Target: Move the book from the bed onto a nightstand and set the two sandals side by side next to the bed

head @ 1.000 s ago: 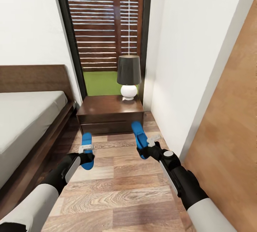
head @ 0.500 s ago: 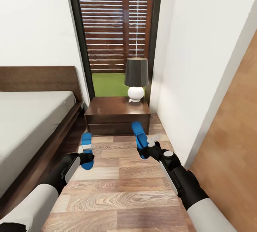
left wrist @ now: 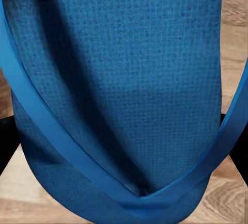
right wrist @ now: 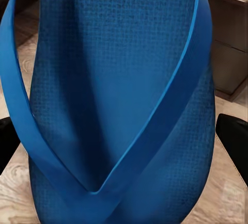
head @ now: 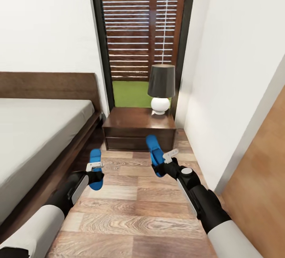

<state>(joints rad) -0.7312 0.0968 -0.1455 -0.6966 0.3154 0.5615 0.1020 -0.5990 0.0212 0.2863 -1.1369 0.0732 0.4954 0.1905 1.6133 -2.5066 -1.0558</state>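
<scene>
I hold one bright blue sandal in each hand above the wood floor. My left gripper [head: 95,169] is shut on the left sandal [head: 95,159], close to the bed [head: 35,131] frame. My right gripper [head: 164,162] is shut on the right sandal [head: 153,149], which tilts up toward the nightstand [head: 138,127]. Up close, the left sandal [left wrist: 119,90] and the right sandal [right wrist: 119,84] show their woven soles and straps. The book is out of view.
A black-shaded lamp with a white round base [head: 161,87] stands on the nightstand before the tall window [head: 142,36]. A white wall [head: 233,64] and a wooden panel [head: 261,178] close the right side. Plank floor [head: 134,210] runs between bed and wall.
The whole head view has shifted: bed, nightstand and window now sit further right and look about as far off as before. Both grippers keep the sandals at the same spots in the picture.
</scene>
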